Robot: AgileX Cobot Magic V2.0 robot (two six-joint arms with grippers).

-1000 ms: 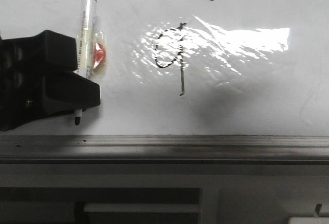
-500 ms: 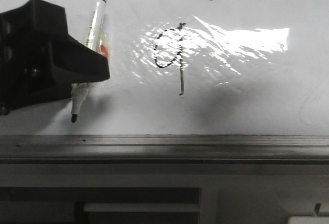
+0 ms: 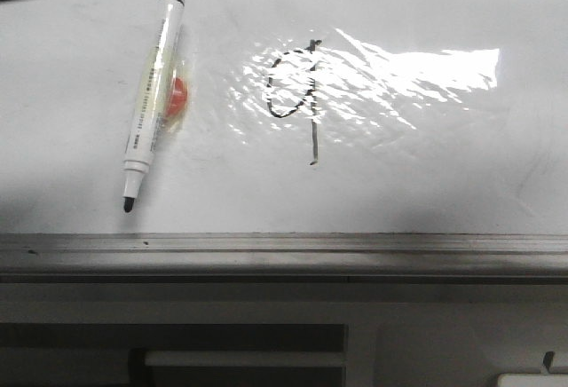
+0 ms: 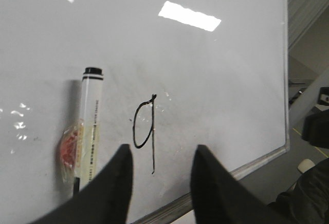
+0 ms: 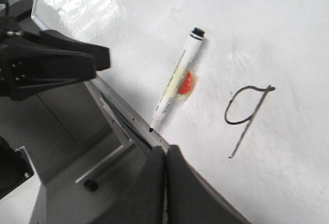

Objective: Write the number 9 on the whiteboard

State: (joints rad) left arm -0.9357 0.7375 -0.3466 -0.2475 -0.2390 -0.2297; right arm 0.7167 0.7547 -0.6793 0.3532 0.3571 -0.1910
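Left gripper [image 4: 159, 183] has let go of the marker [image 3: 153, 101] and pulled up and away since a second ago; in the front view only a dark corner of it shows at the top-left edge, and the dark corner of the other arm is gone from that view.

Left jaws stand apart and empty, hovering over the board with the number 9 [image 4: 145, 132] showing between the fingers and the marker's tip end just beside one finger. Right gripper [image 5: 165, 183] has its fingers pressed together, holding nothing, above the board's grey edge rail [image 3: 284, 254], with the marker tip just ahead of it.

The 9 sits on the whiteboard [image 3: 444, 174] with loop and tail drawn; writing looks done.

Risks from here:
- Marker lies uncapped, tip toward the rail. Any nudge from either arm could roll it and streak the board or smear the figure.
- Ink probably still wet; a low sweep by the left fingers across the 9 would smudge it.
- A small orange-red thing in clear wrap [image 3: 176, 96] sits against the marker barrel; can't tell what it is, but it may stop the marker rolling that way.
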